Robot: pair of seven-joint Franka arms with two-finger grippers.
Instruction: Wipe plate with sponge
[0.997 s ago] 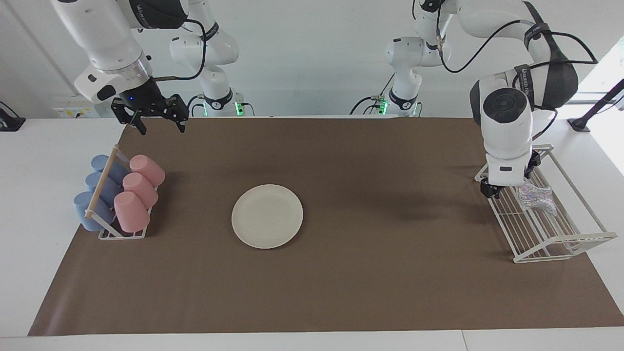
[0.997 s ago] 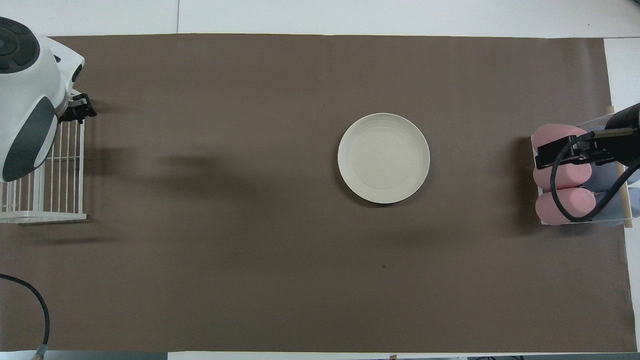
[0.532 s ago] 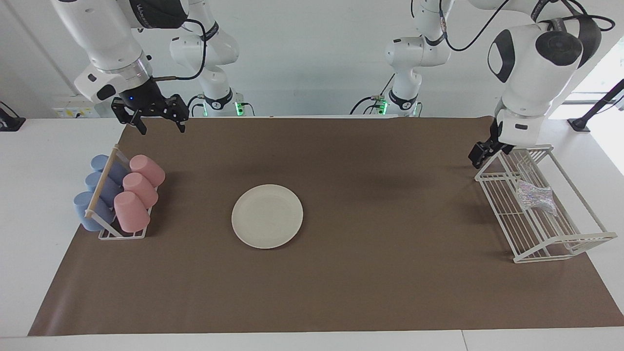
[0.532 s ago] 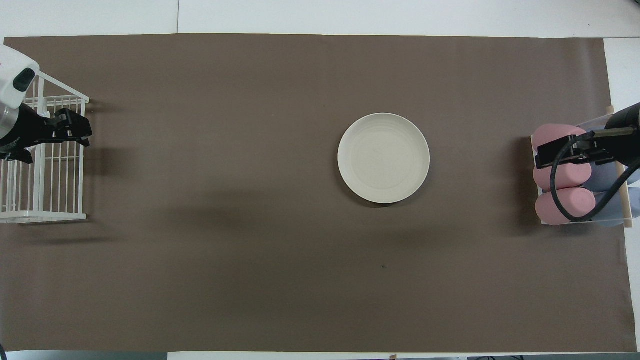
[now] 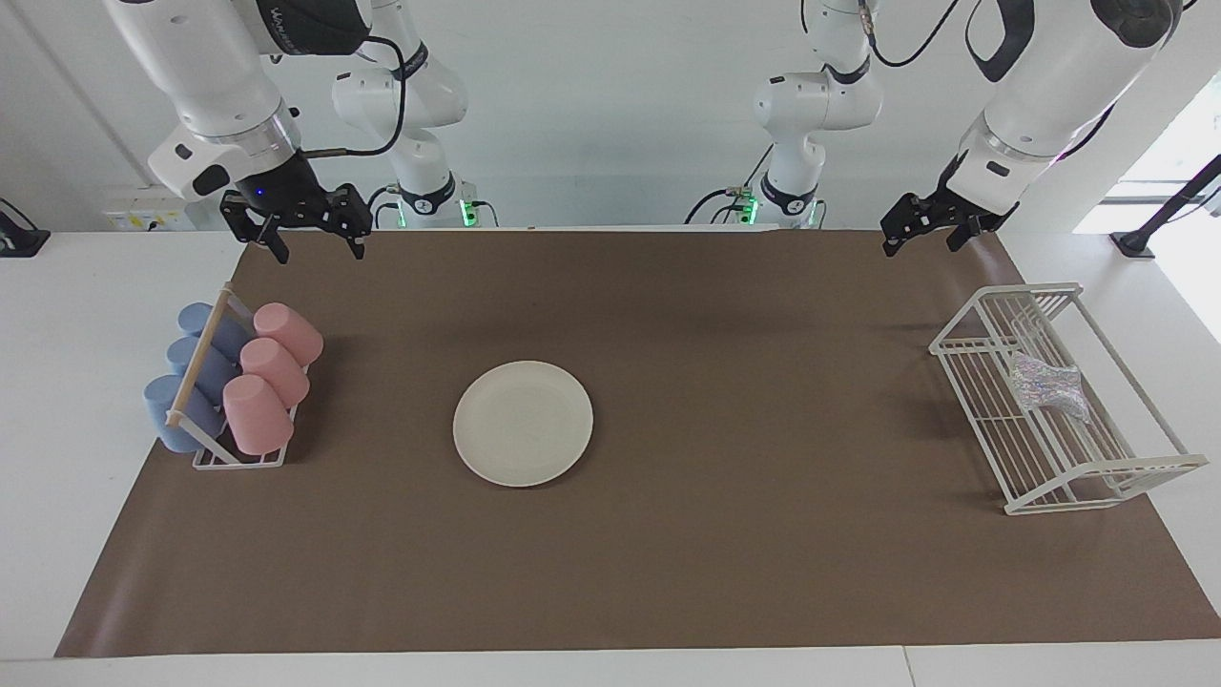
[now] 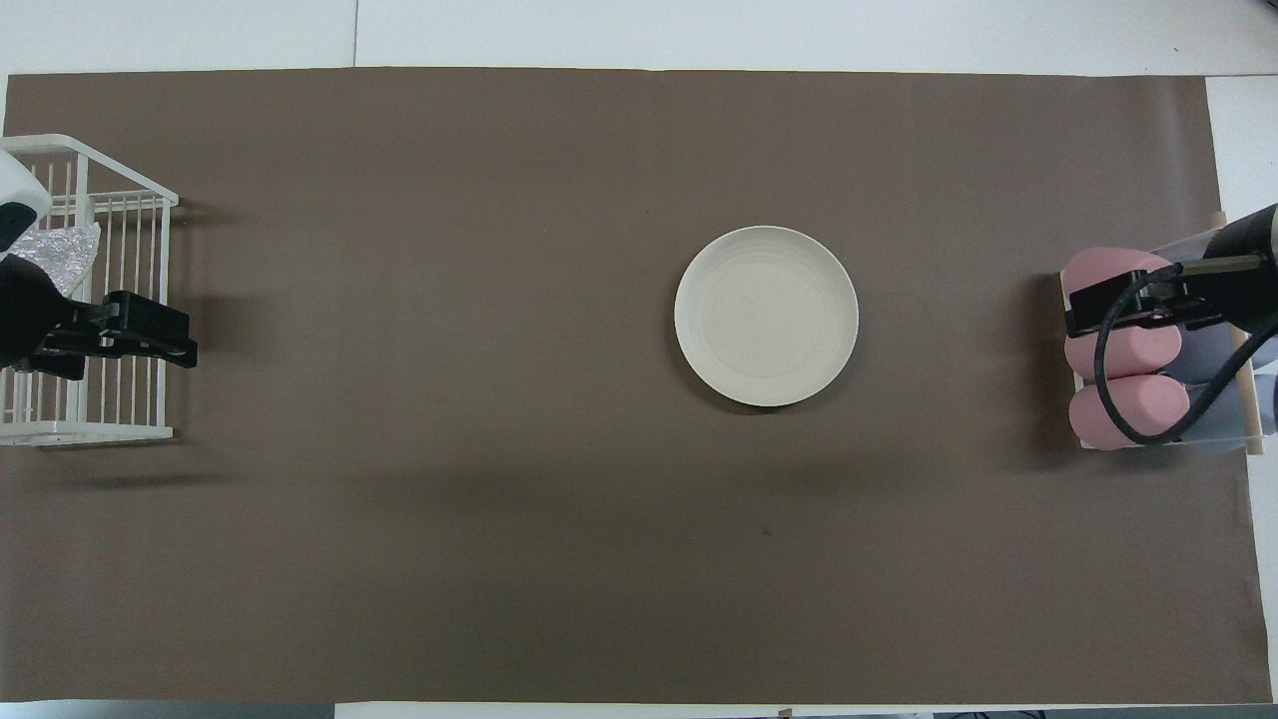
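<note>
The cream-white plate [image 5: 523, 423] [image 6: 766, 316] lies flat near the middle of the brown mat. A silvery glittery sponge [image 5: 1047, 386] [image 6: 55, 255] rests inside the white wire rack [image 5: 1097, 479] [image 6: 85, 433] at the left arm's end of the table. My left gripper [image 5: 921, 246] [image 6: 180, 338] hangs high over the rack's inner edge and the mat beside it, open and empty, well clear of the sponge. My right gripper [image 5: 318, 254] [image 6: 1076, 318] waits open and empty, raised over the cup rack.
A cup rack [image 5: 238, 461] holding pink cups [image 6: 1123, 350] and blue cups [image 5: 181, 410] on their sides stands at the right arm's end of the table. The brown mat [image 5: 763, 534] covers most of the tabletop.
My left arm has lifted up and away from the wire rack, uncovering the sponge, which stays in the rack. The right arm and the plate have not moved.
</note>
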